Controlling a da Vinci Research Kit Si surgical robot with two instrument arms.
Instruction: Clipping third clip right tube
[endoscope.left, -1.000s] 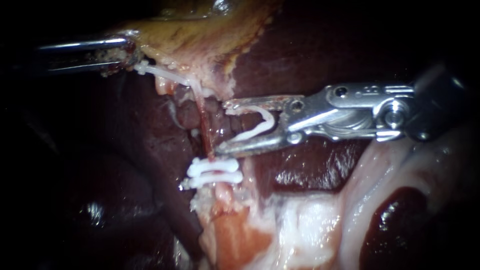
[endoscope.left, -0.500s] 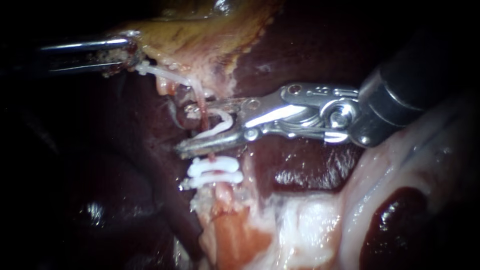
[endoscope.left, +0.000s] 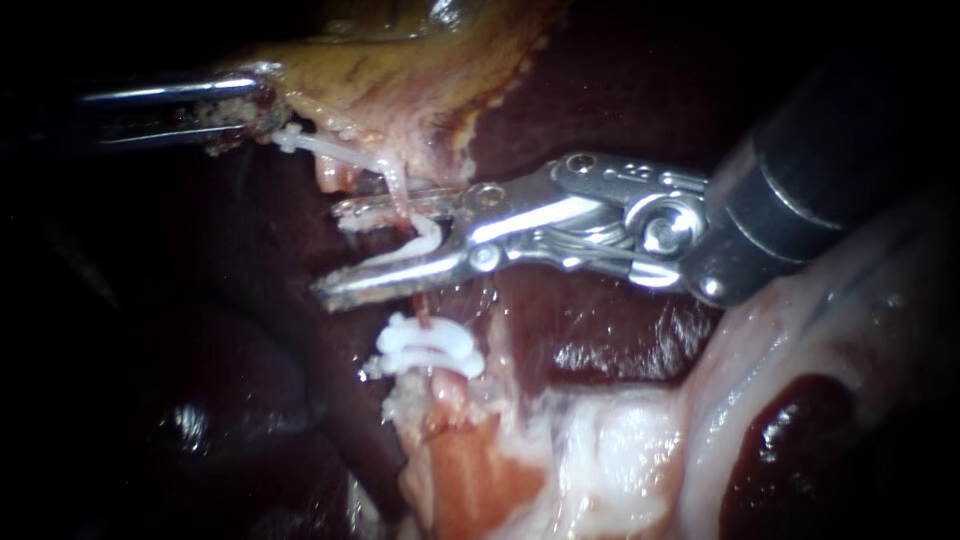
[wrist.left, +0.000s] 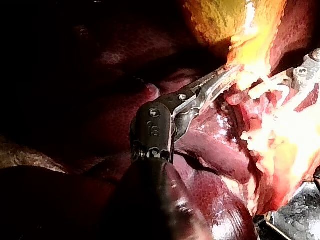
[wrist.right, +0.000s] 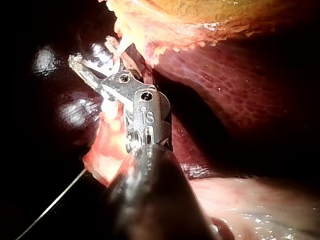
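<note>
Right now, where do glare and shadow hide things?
Endoscope view: shadow dims the left instrument gripping the gallbladder; highlights glint on the right instrument holding its clip. Left wrist view: glare washes out tissue beside the jaws. Right wrist view: darkness surrounds the jaws.

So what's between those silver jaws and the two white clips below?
Only a short bare stretch of thin reddish tube, from the right instrument down to the two white clips; the endoscope view shows it.

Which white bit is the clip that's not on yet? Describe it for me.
Find the shiny right instrument crossing the dark liver. Between its jaws arches a curved white clip, around the thin tube. Unlike the two flat clips below, it's bowed open.
</note>
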